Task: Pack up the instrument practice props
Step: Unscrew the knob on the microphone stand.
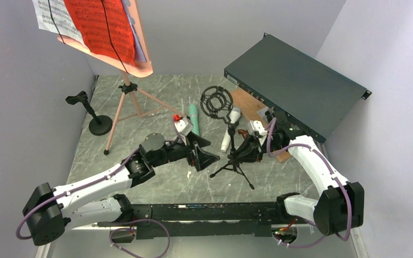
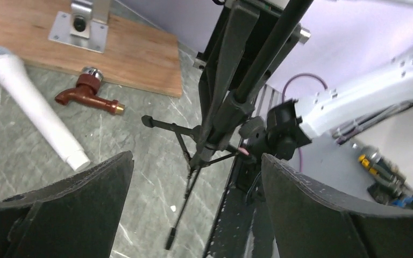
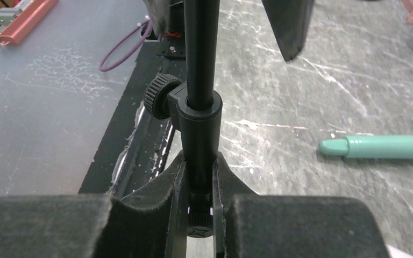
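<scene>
Box [image 1: 296,91]: one, dark green, lying at the far right of the table [image 1: 161,185]; all places below are being given from it.
Pink tripod [image 1: 128,87]: one, standing upright well left of the box, its tray carrying the pages.
Right gripper [image 3: 199,183]: sitting just near-left of the box; its jaws are clamping the black pole of the legged mount low down, beneath the pole's clamp collar.
Left gripper [image 2: 196,158]: hanging farther left of the box than the right gripper; its jaws are standing wide apart, gripping nothing. The legged mount is showing between its fingers [image 2: 86,204], apart from both.
Board [image 1: 247,102]: one, brown, lying flat right against the box's left side.
Pages: three, all leaning on the pink tripod's tray, well left of the box: white page [image 1: 54,16], red page [image 1: 99,24], lavender page [image 1: 138,43].
Mounts: two, both black. The legged mount [image 1: 231,161] is being held in the air near-left of the box, its ring head up. The round-base mount [image 1: 100,124] is standing farthest left of the box, beyond the pink tripod.
Microphones: two, both lying on the table left of the box. The white mic [image 1: 230,131] is lying nearer the box, just beside the legged mount; the green mic [image 1: 194,118] is lying farther left.
Tap [image 2: 88,94]: one, red-brown, lying between the white mic and the board.
</scene>
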### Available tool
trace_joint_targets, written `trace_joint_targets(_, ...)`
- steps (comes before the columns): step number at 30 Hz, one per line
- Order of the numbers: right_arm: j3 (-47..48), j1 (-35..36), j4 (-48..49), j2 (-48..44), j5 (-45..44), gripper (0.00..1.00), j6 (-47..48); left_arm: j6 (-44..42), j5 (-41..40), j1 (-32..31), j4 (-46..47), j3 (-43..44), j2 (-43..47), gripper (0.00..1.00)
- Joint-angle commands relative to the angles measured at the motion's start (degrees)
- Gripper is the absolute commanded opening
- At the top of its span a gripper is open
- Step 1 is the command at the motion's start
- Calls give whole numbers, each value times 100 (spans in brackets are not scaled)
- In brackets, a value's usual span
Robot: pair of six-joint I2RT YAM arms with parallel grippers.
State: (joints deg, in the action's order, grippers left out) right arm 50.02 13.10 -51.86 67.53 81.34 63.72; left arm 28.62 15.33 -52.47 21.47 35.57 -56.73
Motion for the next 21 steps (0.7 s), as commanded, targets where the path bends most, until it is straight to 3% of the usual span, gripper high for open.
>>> trace_joint_targets(1,531,-28,-1592,-207,927,0,2184,-1131,1147,-7,1176,39,-285,93)
trace_joint_targets(5,416,-96,-1220,-222,743,0,1901,-1453,1380,-52,2017,-72,-493,93)
trace_joint_targets(10,420,-97,-1008,-225,715,0,1574,-1699,1431,-176,1936,137,-748,93)
trace_joint_targets(21,251,-97,206,-188,489,0,40,-2298,431,-914,2620,218,-1529,89)
